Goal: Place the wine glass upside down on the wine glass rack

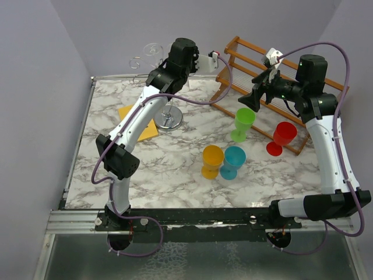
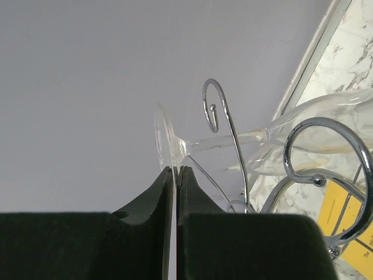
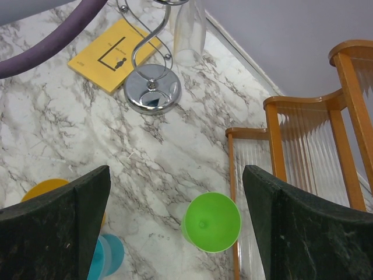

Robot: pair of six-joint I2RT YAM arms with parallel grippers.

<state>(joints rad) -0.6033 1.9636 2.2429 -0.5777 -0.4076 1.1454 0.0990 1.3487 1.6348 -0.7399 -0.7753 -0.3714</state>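
The clear wine glass [image 2: 233, 140] lies tilted among the curled arms at the top of the chrome wine glass rack [image 2: 326, 175]. Its stem passes between the scrolls and its bowl points down toward the table. My left gripper [image 2: 176, 169] is shut on the edge of the glass's round foot [image 2: 165, 137]. In the top view the left gripper [image 1: 165, 54] is high at the back, above the rack's disc base [image 1: 169, 119]. My right gripper [image 3: 176, 172] is open and empty, above the green cup [image 3: 211, 221]. The right wrist view shows the rack base [image 3: 152, 96] and the glass bowl [image 3: 189, 29].
A brown wooden slatted rack [image 1: 256, 64] stands at the back right. A green cup [image 1: 243, 123], a red cup [image 1: 282, 137], a yellow cup [image 1: 212, 161] and a blue cup [image 1: 234, 161] stand mid-table. A yellow card [image 1: 140, 122] lies beside the rack base.
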